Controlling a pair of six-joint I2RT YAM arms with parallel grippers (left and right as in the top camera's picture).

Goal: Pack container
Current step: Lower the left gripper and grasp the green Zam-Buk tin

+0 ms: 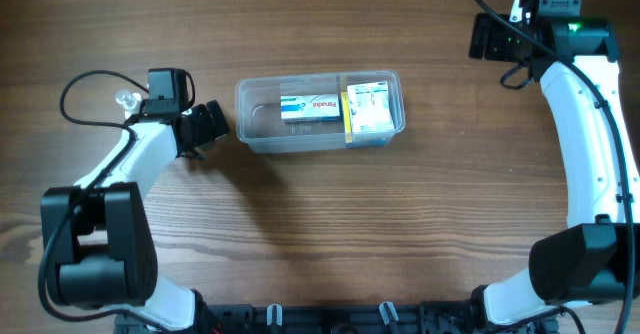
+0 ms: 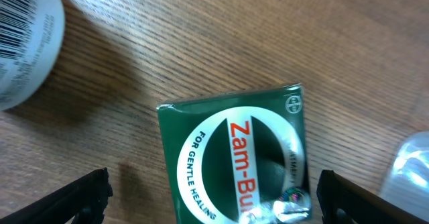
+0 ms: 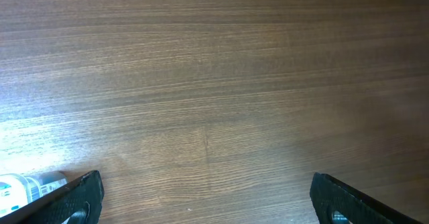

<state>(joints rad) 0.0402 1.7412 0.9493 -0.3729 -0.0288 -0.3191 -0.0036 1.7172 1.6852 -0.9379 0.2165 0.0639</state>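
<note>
**Left hand over the green box, pick not made yet**

The container sits mid-counter with two cartons inside. A blue-and-white box lies flat in the middle and a second box is just beside it at the right end. The left end of the tub looks free.

The left hand is released, fingers wide apart, hovering over a green Zam-Buk box that lies on the counter just left of the container. I see no contact. A white barcoded bottle lies near the box, apart from it.

The right hand is also released, over bare wood at the far right, and holds nothing.

My read is that the step in hand is picking the green box. Next I'd drop lower, straddle the box, clench and lift. Then I'd carry it right over the rim into the free left end. The box sits slightly skewed to the fingers, so I'd square the wrist first or it may twist out.
</note>
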